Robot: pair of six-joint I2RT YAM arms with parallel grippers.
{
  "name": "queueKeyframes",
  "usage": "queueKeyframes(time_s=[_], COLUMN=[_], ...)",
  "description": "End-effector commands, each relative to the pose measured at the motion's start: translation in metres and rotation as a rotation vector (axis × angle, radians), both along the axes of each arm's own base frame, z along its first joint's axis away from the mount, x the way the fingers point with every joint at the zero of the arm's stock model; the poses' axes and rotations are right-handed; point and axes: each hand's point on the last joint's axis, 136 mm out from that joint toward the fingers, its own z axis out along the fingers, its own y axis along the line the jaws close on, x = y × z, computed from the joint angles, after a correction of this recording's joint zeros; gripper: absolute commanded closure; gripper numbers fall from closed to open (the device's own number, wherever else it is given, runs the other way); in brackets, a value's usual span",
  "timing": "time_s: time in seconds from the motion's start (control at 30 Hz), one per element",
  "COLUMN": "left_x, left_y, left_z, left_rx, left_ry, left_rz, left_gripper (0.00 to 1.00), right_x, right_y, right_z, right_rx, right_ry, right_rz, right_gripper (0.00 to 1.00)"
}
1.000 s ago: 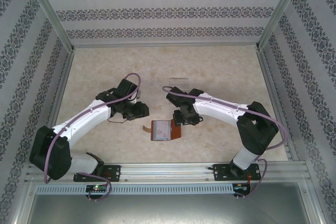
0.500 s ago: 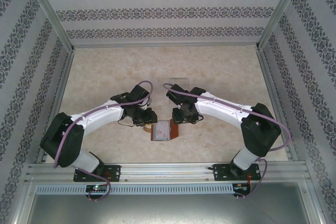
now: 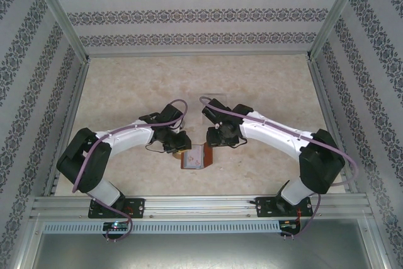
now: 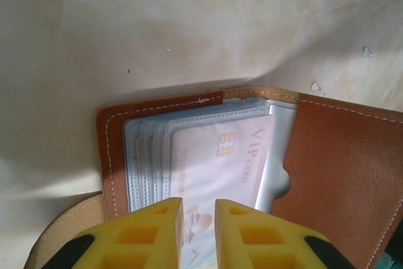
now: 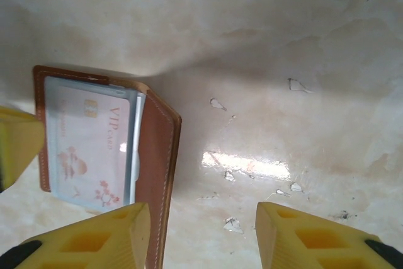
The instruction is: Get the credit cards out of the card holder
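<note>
The reddish-brown card holder (image 3: 196,157) lies open on the table between my two grippers. In the left wrist view its grey-blue pockets hold a pale pink credit card (image 4: 214,168) printed "VIP card", beside the brown flap (image 4: 340,168). My left gripper (image 4: 198,218) hovers over the card's near end, jaws a slim gap apart with the card showing through. My right gripper (image 5: 201,212) stands about half open, one finger over the holder's brown flap (image 5: 154,155), the other over bare table. The same card (image 5: 88,149) shows there too.
The tan strap (image 4: 63,225) curls out at the holder's left end. Patterned walls and metal posts (image 3: 69,92) fence the table on three sides. A metal rail (image 3: 201,205) runs along the near edge by the arm bases.
My left arm has swung right onto the holder's left end and its jaws have narrowed. The right gripper has closed a little and stayed by the holder's right edge.
</note>
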Motion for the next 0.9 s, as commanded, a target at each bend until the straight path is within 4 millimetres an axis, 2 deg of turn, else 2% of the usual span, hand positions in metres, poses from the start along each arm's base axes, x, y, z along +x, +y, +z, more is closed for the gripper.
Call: queueKeyframes(time_s=[0.0, 0.17, 0.33, 0.6, 0.87], left_x=[-0.003, -0.004, -0.004, -0.007, -0.005], left_y=[-0.005, -0.006, -0.004, 0.002, -0.011], left_z=[-0.007, -0.013, -0.014, -0.008, 0.000], left_rx=[-0.015, -0.015, -0.001, 0.036, -0.006], left_ry=[0.002, 0.016, 0.015, 0.013, 0.003], left_rz=[-0.017, -0.019, -0.021, -0.029, -0.026], left_gripper=[0.80, 0.81, 0.83, 0.85, 0.88], right_x=[0.000, 0.000, -0.004, -0.007, -0.006], right_y=[0.014, 0.047, 0.072, 0.059, 0.049], right_z=[0.026, 0.038, 0.028, -0.022, -0.052], right_rx=[0.098, 0.282, 0.403, 0.354, 0.363], right_ry=[-0.028, -0.008, 0.060, 0.148, 0.181], right_rz=[-0.011, -0.011, -0.003, -0.058, -0.108], right_gripper=[0.53, 0.57, 0.61, 0.67, 0.72])
